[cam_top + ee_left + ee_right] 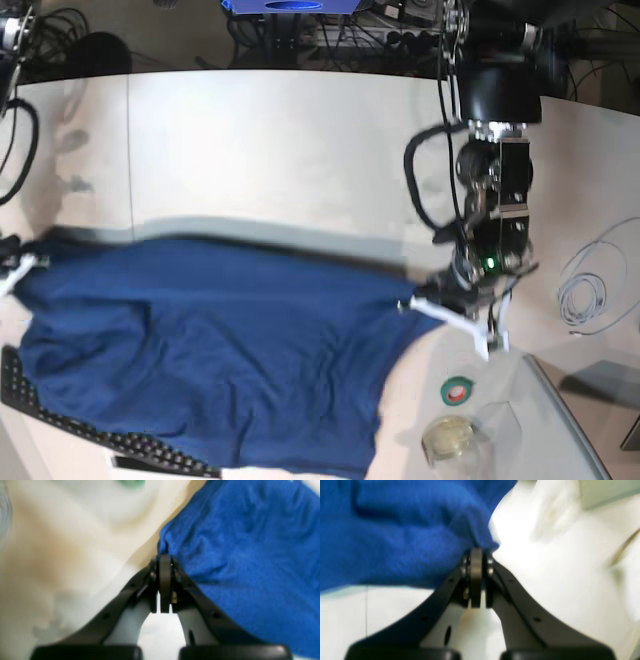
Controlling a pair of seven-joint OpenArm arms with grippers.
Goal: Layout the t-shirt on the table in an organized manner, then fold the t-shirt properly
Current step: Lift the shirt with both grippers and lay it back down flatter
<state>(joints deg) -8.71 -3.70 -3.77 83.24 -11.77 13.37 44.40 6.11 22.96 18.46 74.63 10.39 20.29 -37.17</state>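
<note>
The blue t-shirt (200,350) stretches wide across the front of the white table (280,140), its upper edge pulled taut between my two grippers and casting a shadow behind it. At the right of the base view, my left gripper (412,304) is shut on one corner of that edge. The left wrist view shows the same grip, the t-shirt (245,555) pinched in the left gripper (165,556). My right gripper (24,266) sits at the far left edge, mostly cut off. Up close, the right gripper (476,551) is shut on the t-shirt (395,535).
A black keyboard (90,435) lies at the front left, partly under the shirt's lower edge. A green tape roll (458,391) and a clear cup (450,440) stand front right. A coiled white cable (590,295) lies far right. Cables clutter the back.
</note>
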